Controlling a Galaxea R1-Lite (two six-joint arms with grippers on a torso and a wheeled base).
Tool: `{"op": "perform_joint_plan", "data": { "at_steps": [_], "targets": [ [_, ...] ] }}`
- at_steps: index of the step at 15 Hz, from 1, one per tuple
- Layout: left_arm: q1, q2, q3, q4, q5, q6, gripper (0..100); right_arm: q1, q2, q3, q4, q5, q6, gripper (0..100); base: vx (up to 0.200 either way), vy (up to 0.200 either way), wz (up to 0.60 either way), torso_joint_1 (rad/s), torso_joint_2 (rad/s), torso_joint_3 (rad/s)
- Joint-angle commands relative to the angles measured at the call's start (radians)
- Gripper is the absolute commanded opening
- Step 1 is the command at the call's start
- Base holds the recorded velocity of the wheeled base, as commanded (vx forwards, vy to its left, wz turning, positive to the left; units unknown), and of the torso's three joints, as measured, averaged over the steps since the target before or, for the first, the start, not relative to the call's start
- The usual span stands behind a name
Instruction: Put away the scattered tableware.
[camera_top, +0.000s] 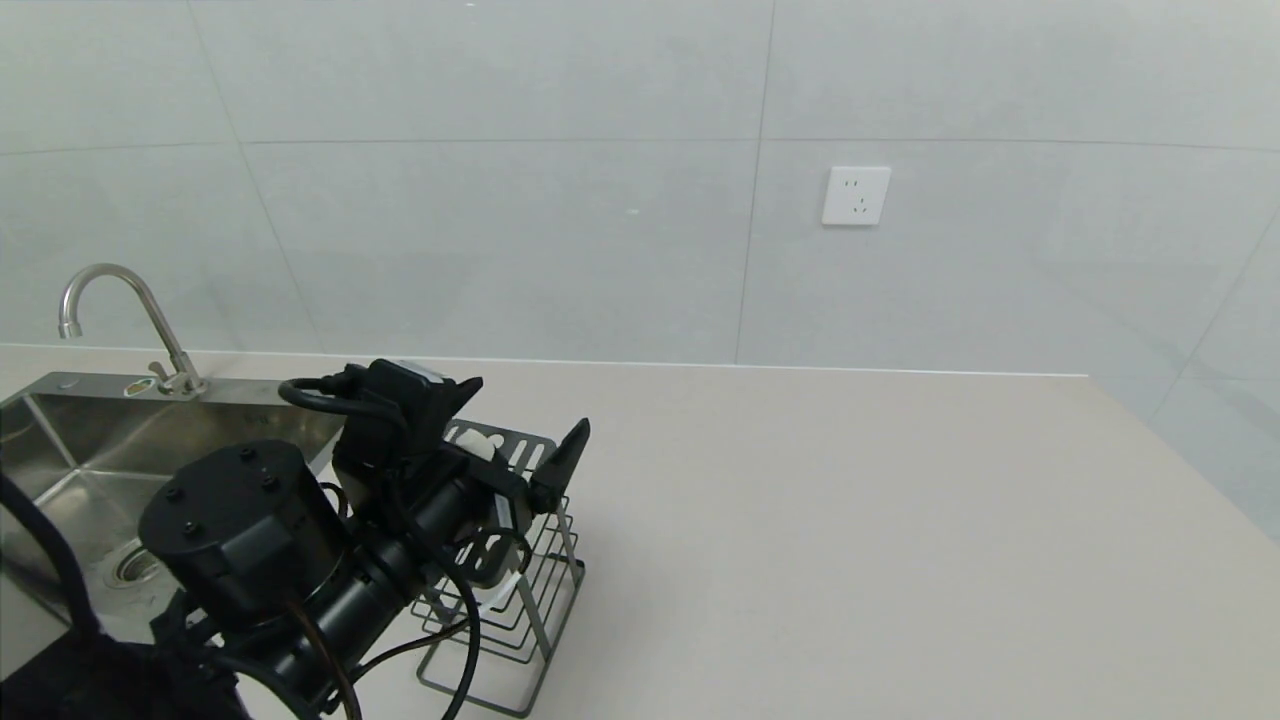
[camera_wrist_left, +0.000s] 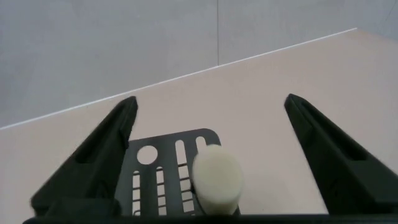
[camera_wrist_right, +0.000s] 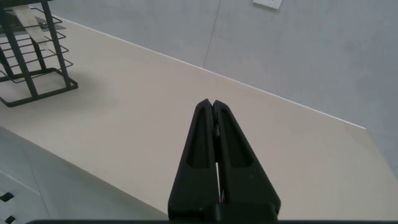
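Left wrist view: left gripper (camera_wrist_left: 210, 102) hangs over the rack (camera_wrist_left: 165, 168), fingers (camera_wrist_left: 99, 155) spread wide and holding nothing. A cream handle end (camera_wrist_left: 216, 180) stands up through the rack's slotted top plate, between the fingers and apart from both.

Judgement: the piece looks seated, so the step is to clear off. Lift straight up and keep the fingers wide. A sideways drift could catch the handle or tip the light wire rack.

Head view adds placement: the rack stands on the desk (camera_top: 850, 520) just beside the sink (camera_top: 60, 450), with the tap (camera_top: 110, 290) behind.

Right wrist view: right gripper (camera_wrist_right: 214, 106) has its fingers pressed together, empty, above bare desk well apart from the rack
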Motion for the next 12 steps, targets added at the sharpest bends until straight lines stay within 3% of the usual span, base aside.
{"op": "perform_joint_plan", "data": {
  "at_steps": [1,4,8,10,12],
  "targets": [
    [0.005,-0.029,-0.025,-0.005,-0.005,0.004,100,0.0,0.001,0.0,-0.001,0.0,0.001,0,0.0,0.0,0.0,0.0,0.0,0.0],
    [0.008,-0.103,-0.048,0.0,-0.065,0.005,100,0.0,0.001,0.0,-0.001,0.0,0.001,0,0.0,0.0,0.0,0.0,0.0,0.0],
    [0.051,-0.315,-0.109,0.179,-0.121,-0.006,100,0.0,0.001,0.0,-0.001,-0.001,0.001,0,0.0,0.0,0.0,0.0,0.0,0.0],
    [0.161,-0.428,-0.188,0.294,-0.189,-0.019,100,0.0,0.001,0.0,-0.001,-0.006,0.0,0,0.0,0.0,0.0,0.0,0.0,0.0],
    [0.293,-0.506,-0.204,0.346,-0.299,-0.099,100,0.0,0.001,0.0,0.001,-0.055,0.001,0,0.0,0.0,0.0,0.0,0.0,0.0]
  ]
}}
